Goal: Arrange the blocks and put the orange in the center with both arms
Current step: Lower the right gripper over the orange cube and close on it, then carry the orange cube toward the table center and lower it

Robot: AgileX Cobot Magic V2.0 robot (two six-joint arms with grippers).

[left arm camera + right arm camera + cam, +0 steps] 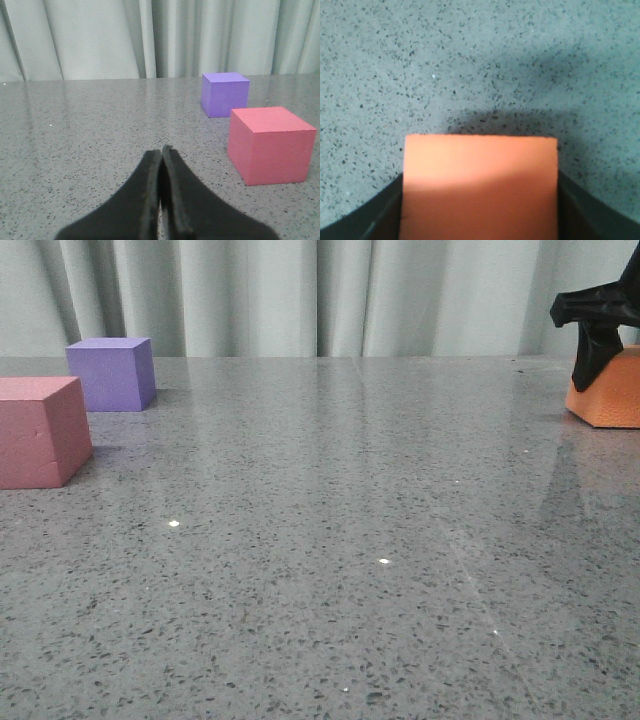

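Observation:
The orange cube [612, 398] sits at the far right of the table. My right gripper [597, 362] reaches down over it. In the right wrist view the orange cube [480, 150] fills the gap of the right gripper [480, 176], with both black fingers against its sides. The pink-red cube [40, 430] stands at the left edge, and the purple cube [112, 372] just behind it. My left gripper [161, 151] is shut and empty, low over the table, with the pink-red cube [270, 145] and the purple cube [225, 94] ahead of it to one side. The left arm is out of the front view.
The grey speckled table [330, 540] stretches between the two cubes on the left and the orange cube on the right. A pale curtain [320, 295] hangs along the table's far edge.

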